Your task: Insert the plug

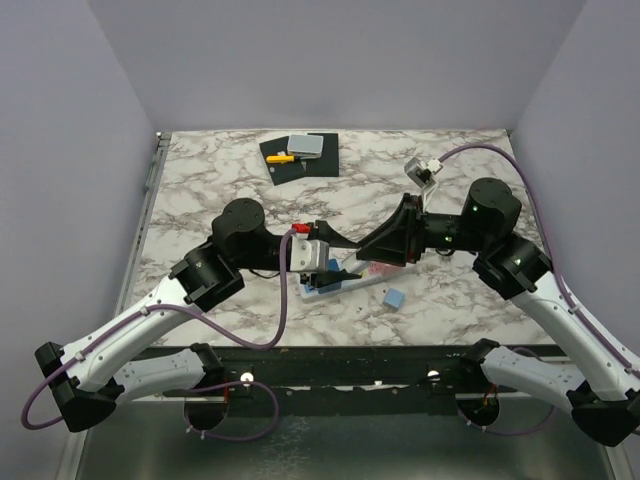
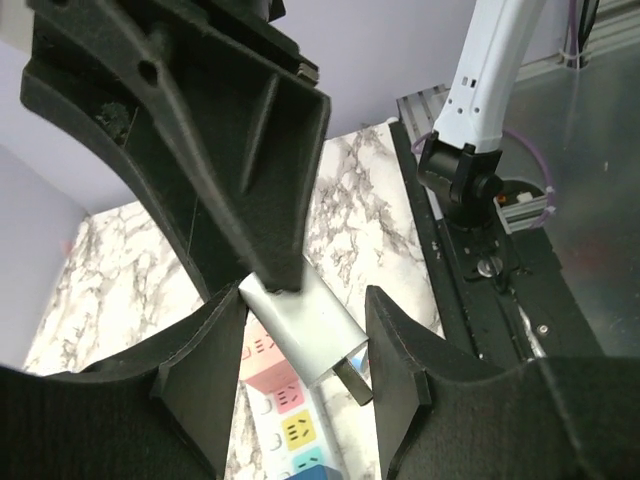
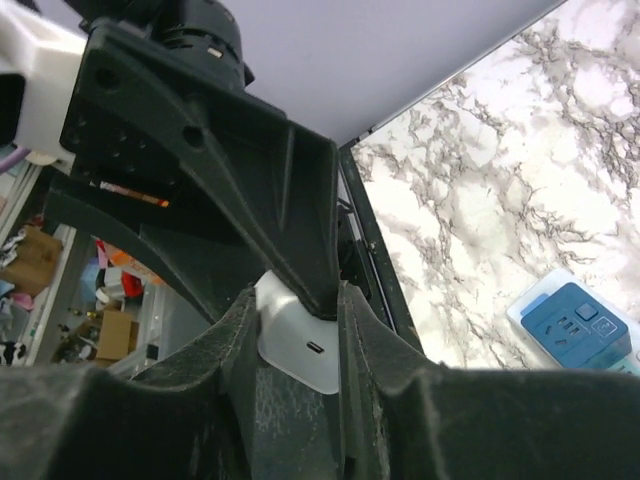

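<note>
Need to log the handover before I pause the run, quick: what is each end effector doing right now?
Left end effector: closed on the white plug.
Right end effector: closed on the same white plug.

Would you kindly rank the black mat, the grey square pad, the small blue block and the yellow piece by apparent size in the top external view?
1. Black rectangular mat
2. Grey square pad
3. Small blue block and yellow piece: too alike to rank; the block sits nearer the camera.
</note>
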Tool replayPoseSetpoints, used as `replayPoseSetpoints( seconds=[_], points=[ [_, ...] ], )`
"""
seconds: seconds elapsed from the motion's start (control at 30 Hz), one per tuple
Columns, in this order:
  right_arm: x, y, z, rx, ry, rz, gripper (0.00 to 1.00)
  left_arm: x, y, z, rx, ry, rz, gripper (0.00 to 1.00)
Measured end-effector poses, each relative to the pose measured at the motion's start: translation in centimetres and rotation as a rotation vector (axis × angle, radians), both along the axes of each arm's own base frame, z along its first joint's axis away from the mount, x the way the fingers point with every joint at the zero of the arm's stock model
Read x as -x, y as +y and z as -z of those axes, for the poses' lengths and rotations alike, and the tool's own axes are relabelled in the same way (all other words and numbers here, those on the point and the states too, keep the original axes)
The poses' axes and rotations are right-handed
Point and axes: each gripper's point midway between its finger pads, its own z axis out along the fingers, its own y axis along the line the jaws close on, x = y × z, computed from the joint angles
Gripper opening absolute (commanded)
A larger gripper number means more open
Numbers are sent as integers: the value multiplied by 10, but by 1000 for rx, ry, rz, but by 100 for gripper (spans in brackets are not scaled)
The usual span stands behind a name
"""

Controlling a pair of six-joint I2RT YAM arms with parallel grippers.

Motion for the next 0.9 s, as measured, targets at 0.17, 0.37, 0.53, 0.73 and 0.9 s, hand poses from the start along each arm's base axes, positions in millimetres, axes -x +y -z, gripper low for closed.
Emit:
replayPoseSetpoints(
  seconds=[0.17,0.37,0.53,0.73,0.9],
  points=[
    [-8,0,7,-17,46,50,4,-6,0,7,-27,-57,-26,0],
    [-26,0,21,4,81,139,1,-25,-2,24,-69,-116,-92,0],
    [-43,-2,46,56,95,222,6,-44,0,50,-130,-182,-147,0],
    [-43,-13,46,55,98,304,12,-85,15,90,-250,-287,-253,0],
    [-50,-27,40,42,74,415,15,-91,19,108,-289,-407,-232,0]
  ],
)
